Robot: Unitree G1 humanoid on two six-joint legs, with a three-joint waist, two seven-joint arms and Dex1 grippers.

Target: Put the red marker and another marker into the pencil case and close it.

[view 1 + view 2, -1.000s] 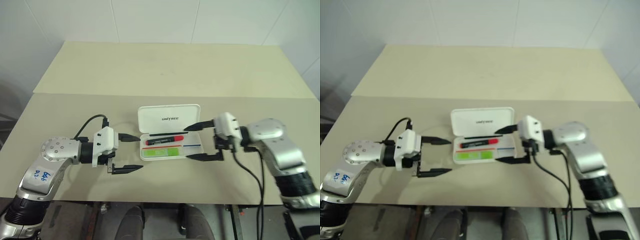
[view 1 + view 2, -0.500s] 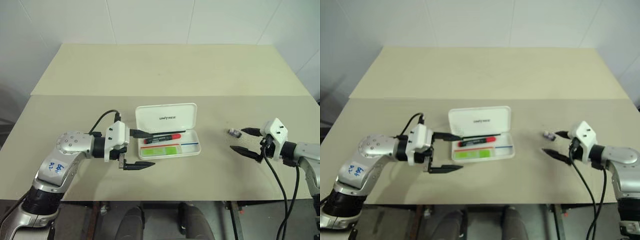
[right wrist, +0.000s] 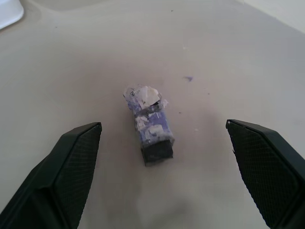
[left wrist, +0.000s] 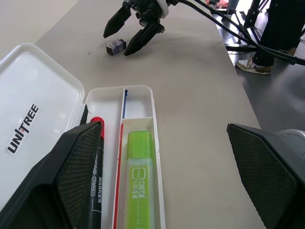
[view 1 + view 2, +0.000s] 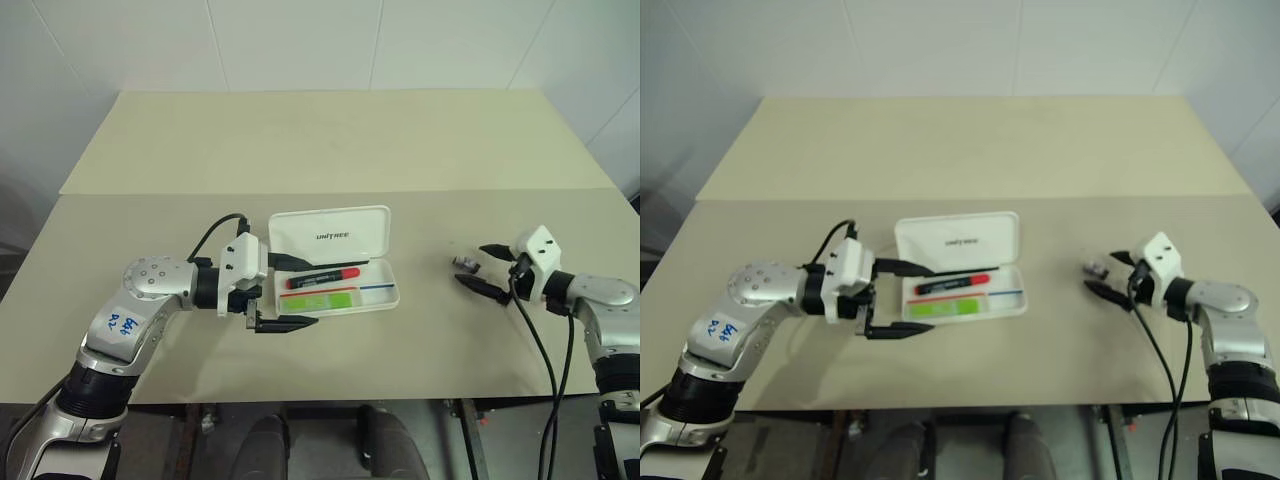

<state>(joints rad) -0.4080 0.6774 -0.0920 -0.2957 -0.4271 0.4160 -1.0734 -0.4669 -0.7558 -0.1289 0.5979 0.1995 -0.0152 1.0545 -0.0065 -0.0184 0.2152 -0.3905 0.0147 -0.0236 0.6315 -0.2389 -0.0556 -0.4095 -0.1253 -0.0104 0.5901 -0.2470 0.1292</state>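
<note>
- The pencil case (image 5: 335, 262) lies open near the middle of the tan table (image 5: 330, 140), its white lid with dark "UNITREE" lettering standing up at the far side of its tray; every place below is given from this case.
- The left gripper (image 5: 290, 294) is at the case's left end, pointing across it; its two black fingers are spread wide with nothing between them, the far finger reaching over the tray's back left corner and the near finger lying along the front of the case, just outside its wall.
- The red marker (image 5: 322, 278) lies inside the case, in the rear compartment beside the lid hinge, black barrel to the left and red cap to the right.
- The green highlighter (image 5: 320, 300) lies inside the case too, in the front compartment, parallel to the red marker and just in front of it.
- A thin red line and a blue line show inside the tray, between and to the right of the two pens.
- A small grey and purple object (image 3: 149, 123) lies on the table well to the right of the case.
- The right gripper (image 5: 486, 268) is also well to the right of the case, its fingers wide apart on either side of that small object, not touching it.
</note>
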